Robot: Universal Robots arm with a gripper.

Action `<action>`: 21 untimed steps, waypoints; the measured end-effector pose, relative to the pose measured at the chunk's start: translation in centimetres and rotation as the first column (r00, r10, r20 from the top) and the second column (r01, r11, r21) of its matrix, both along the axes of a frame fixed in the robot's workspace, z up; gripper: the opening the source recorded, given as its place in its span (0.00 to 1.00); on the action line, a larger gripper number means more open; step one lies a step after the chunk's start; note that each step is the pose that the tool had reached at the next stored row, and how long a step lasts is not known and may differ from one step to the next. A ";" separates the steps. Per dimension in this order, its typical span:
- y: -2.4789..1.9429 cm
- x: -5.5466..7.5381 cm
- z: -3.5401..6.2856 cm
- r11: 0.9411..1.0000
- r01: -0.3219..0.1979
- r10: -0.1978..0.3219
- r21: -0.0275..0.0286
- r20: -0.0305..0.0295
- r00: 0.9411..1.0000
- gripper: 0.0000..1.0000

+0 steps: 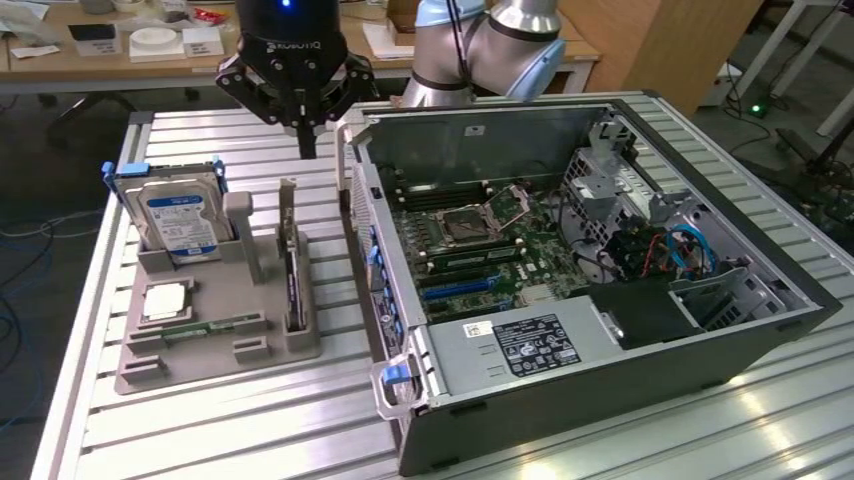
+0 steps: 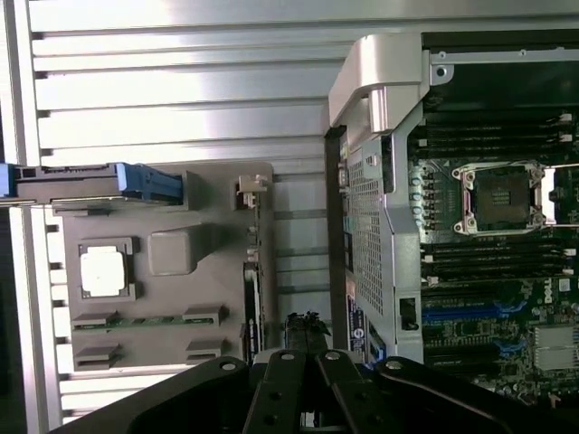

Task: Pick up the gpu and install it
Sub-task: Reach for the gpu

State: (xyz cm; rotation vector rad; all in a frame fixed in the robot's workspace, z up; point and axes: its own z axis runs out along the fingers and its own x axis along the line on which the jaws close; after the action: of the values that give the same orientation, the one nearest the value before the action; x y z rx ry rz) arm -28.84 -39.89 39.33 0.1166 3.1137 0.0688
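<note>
The gpu (image 1: 294, 285) stands on edge in a slot of the grey holder (image 1: 220, 345), a thin dark card with its silvery bracket strip (image 1: 287, 212) rising at the far end. In the wrist view the gpu (image 2: 252, 294) shows edge-on along the holder's side nearest the computer case. My gripper (image 1: 308, 148) hangs in the air above and beyond the card's bracket end, fingers pointing down, shut, with nothing between them. From the wrist view the gripper (image 2: 306, 327) sits over the gap between holder and case.
The open computer case (image 1: 587, 270) lies at the exterior view's right, motherboard (image 1: 474, 255) exposed. The holder also carries a hard drive (image 1: 178, 222) with blue rails, a processor chip (image 1: 166, 300) and a green memory stick (image 1: 214, 327). The ribbed metal table (image 1: 240, 430) surrounds them.
</note>
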 end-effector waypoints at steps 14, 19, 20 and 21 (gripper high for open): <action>0.00 -1.6 0.00 1.000 0.000 0.000 0.000 0.000 1.000 0.11; 0.00 -2.3 0.00 1.000 0.000 0.000 0.000 0.000 1.000 0.11; 0.00 -2.4 0.00 1.000 0.000 0.000 0.000 0.000 1.000 0.11; 0.00 -2.5 0.00 1.000 0.000 0.000 0.000 0.000 1.000 0.11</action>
State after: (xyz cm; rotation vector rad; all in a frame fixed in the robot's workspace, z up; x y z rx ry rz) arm -31.37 -39.88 39.33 0.1166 3.1137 0.0688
